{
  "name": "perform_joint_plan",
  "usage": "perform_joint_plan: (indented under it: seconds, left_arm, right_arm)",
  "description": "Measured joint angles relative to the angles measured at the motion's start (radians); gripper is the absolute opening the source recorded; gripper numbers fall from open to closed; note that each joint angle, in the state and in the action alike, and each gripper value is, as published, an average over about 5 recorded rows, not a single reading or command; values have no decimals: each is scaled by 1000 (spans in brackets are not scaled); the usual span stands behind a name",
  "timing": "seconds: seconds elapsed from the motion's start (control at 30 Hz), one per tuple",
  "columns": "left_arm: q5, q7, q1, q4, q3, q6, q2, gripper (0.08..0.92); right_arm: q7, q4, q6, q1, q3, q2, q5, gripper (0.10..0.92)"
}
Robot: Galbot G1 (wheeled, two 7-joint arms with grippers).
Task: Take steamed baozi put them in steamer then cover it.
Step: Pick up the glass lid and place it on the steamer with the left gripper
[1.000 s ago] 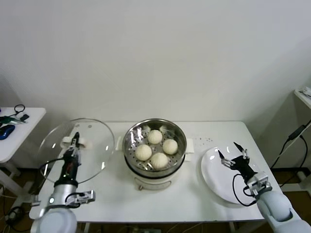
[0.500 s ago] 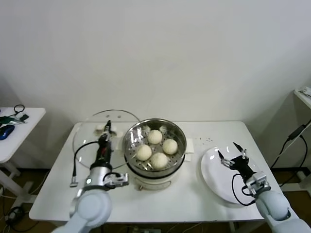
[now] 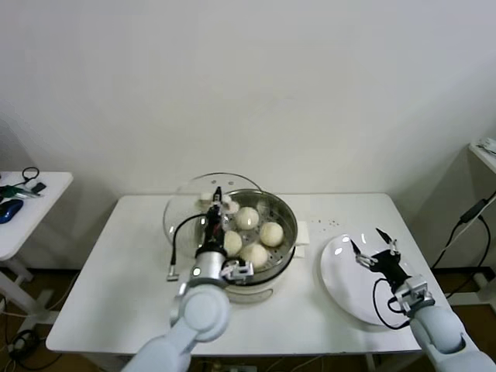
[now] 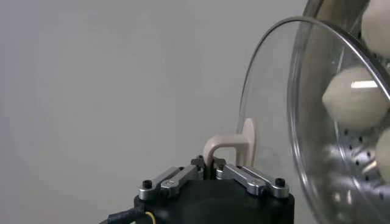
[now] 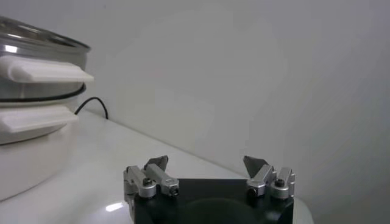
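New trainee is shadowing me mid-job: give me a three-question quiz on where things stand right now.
1. True or false: the lid already sits flat on the steamer.
2. How many baozi lie in the steamer?
3. Which gripper is over the plate? A) left B) right C) neither

Key:
1. False. The left gripper holds it by its handle, tilted, above the pot's left rim.
2. Four.
3. B. The right gripper is open and empty.
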Motion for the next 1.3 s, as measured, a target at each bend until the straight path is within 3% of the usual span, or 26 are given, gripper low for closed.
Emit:
perform_joint_plan:
  seconds: [0.5,1.3]
  left_arm:
    - [37,-1,-20,103,49,0,-130,151]
    - [51,-21,-17,176,61,-1,-163,151]
  right_arm:
    - [0,-16,4,4,7,7,-4,823]
    - [-7,-41,9,23,3,0,-9,823]
